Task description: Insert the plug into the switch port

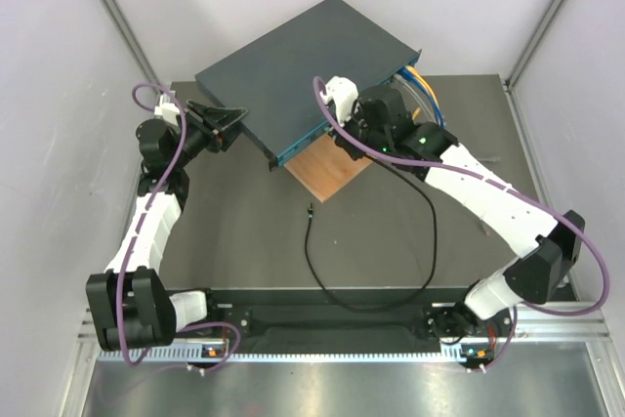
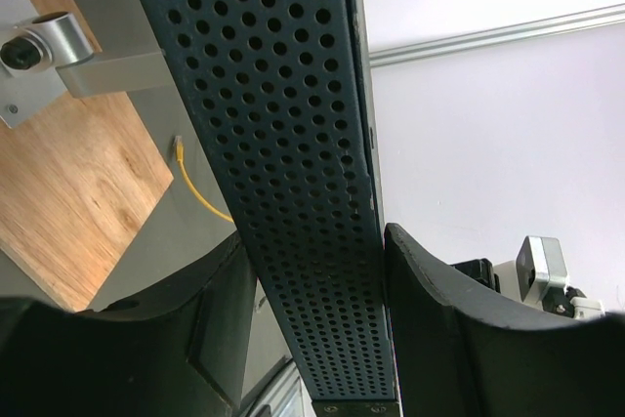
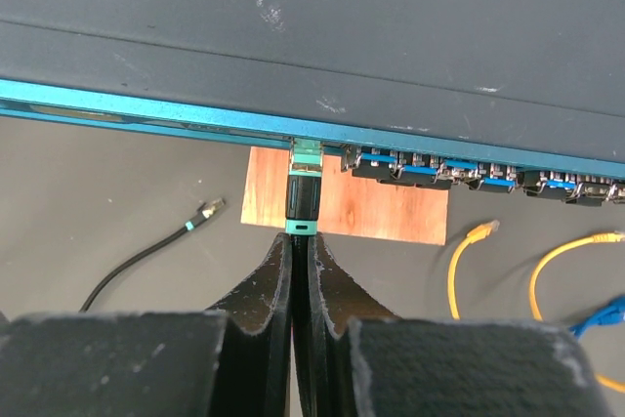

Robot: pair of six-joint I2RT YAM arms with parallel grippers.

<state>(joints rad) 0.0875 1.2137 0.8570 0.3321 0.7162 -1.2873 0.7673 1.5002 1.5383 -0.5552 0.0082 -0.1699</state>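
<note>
The switch [image 1: 293, 65] is a flat dark blue-grey box held up at an angle above the back of the table. Its teal front face [image 3: 146, 109] carries a row of ports. The plug [image 3: 303, 197], black with teal bands, stands nose-first in one switch port [image 3: 306, 146] left of the filled ports. My right gripper [image 3: 301, 239] is shut just behind the plug, pinching its black cable, with the fingertips against the plug's rear collar. My left gripper [image 2: 317, 280] straddles the switch's perforated side [image 2: 293, 192], one finger [image 2: 439, 319] on top and the other beneath, clamping it.
A brown wooden board [image 1: 327, 173] lies under the switch's front corner. The black cable [image 1: 430, 231] loops over the dark mat to a loose end [image 1: 310, 209]. Yellow cables [image 3: 469, 251] and a blue one [image 3: 601, 319] lie to the right, below plugged blue connectors [image 3: 469, 171].
</note>
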